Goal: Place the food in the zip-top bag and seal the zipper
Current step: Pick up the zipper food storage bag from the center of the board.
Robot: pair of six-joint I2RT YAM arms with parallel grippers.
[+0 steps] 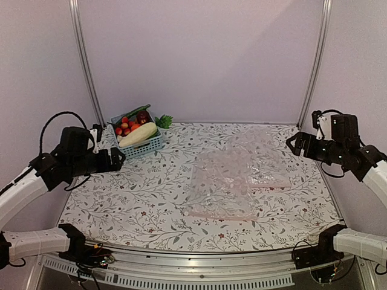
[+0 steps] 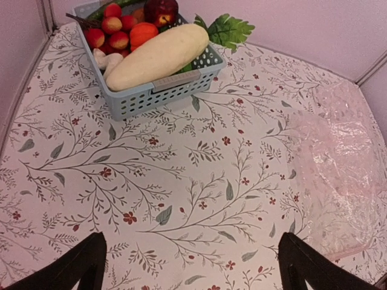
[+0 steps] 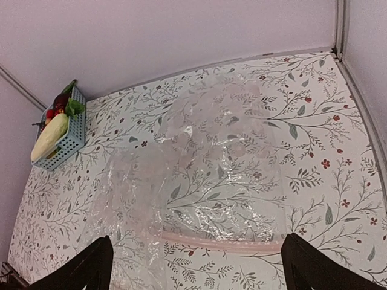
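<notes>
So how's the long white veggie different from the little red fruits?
The white veggie is long and cream-colored; the red fruits are small, round and red. There is one white veggie but several red fruits. The white veggie lies across the front of the pile, and the red fruits bunch together behind it. Both sit in the blue basket.

Both arms have white link shells and black joint housings. On the left arm (image 1: 36, 175) a black cable (image 1: 55, 116) makes a loop above the wrist (the right arm (image 1: 358, 158) carries a shorter one). The left gripper (image 2: 190, 269) ends in black, wedge-shaped fingertips (image 2: 78, 266)
</notes>
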